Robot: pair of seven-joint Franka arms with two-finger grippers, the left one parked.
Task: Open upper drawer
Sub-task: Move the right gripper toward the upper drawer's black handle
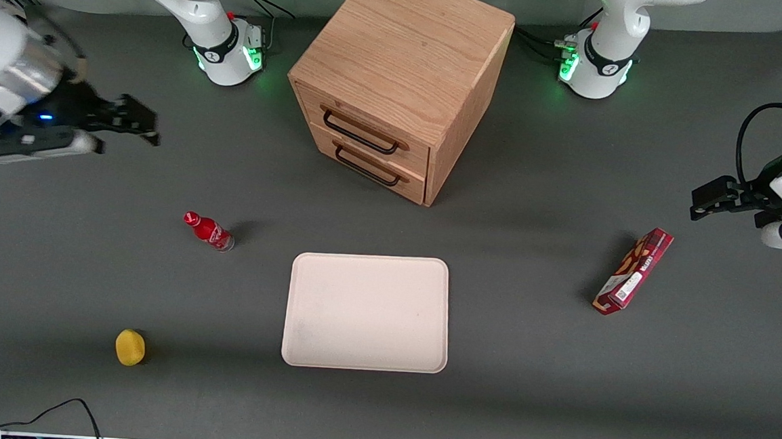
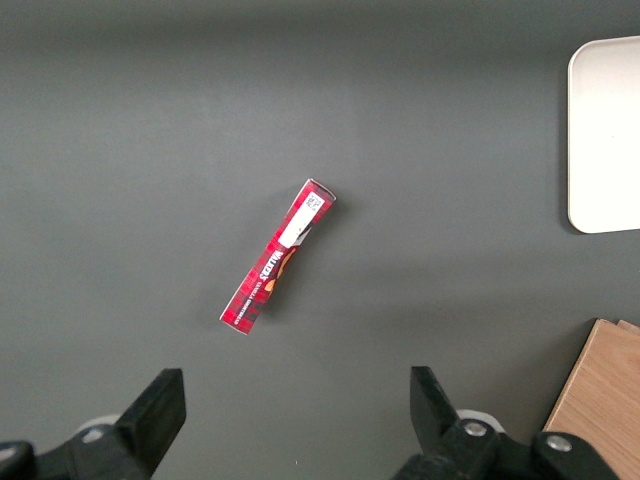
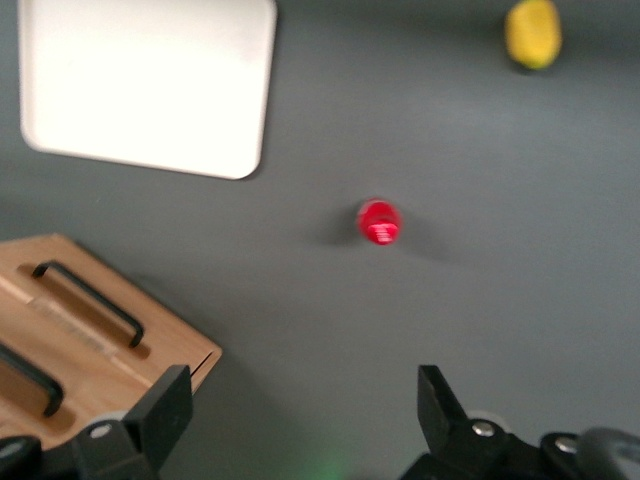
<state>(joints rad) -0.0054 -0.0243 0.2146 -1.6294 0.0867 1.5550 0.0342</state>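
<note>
The oak cabinet (image 1: 408, 51) stands at the table's middle, away from the front camera. Its upper drawer (image 1: 369, 124) is flush with the cabinet front, and its black bar handle (image 1: 359, 133) sits above the lower drawer's handle (image 1: 365, 168). In the right wrist view the upper drawer's handle (image 3: 35, 385) shows on the wooden front. My right gripper (image 1: 142, 126) hangs open and empty above the table toward the working arm's end, well apart from the cabinet. In its own wrist view the gripper (image 3: 303, 395) has only bare table between its fingers.
A red bottle (image 1: 209, 231) (image 3: 379, 222) stands nearer the camera than my gripper. A yellow fruit (image 1: 130, 347) (image 3: 533, 33) lies nearer still. A cream tray (image 1: 366, 312) lies in front of the cabinet. A red snack box (image 1: 634, 271) (image 2: 278, 255) lies toward the parked arm's end.
</note>
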